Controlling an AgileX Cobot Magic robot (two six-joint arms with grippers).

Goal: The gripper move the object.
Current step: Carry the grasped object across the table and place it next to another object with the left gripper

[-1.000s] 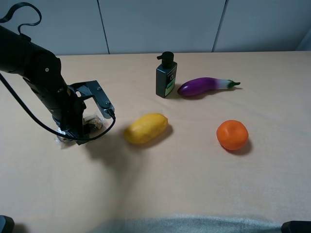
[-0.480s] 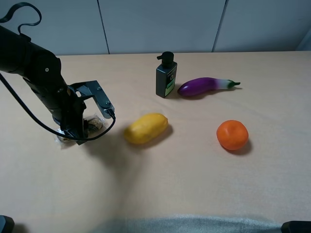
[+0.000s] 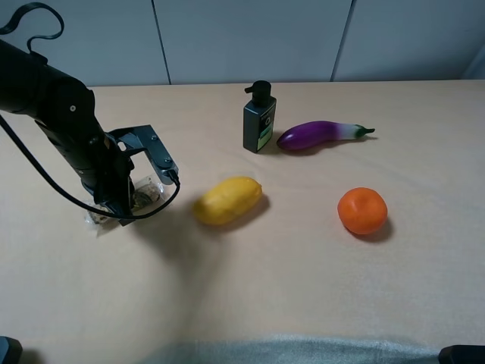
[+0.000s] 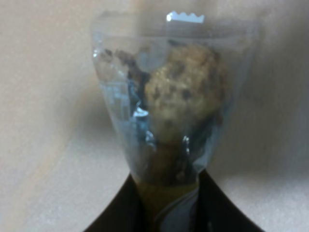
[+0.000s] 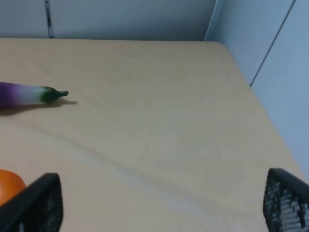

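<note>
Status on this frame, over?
Left end effector shut on packet. Right end effector open. Yellow fruit nearby, not touching.

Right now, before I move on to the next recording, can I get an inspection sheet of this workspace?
Surface: tan table, no spills seen.
Job's things: clear packet holding a round brownish sweet, gripped around the middle.
Clutter: yellow fruit beside the packet; orange; eggplant next to an upright dark pump bottle. All stand apart from the packet.
Grippers: left gripper shut on the packet, low at the table; right gripper open, holding nothing, off to the side.
Cables: black cable loops from the left arm down near the table by the packet.
Surroundings: pale wall panels behind the table; no people seen.
</note>
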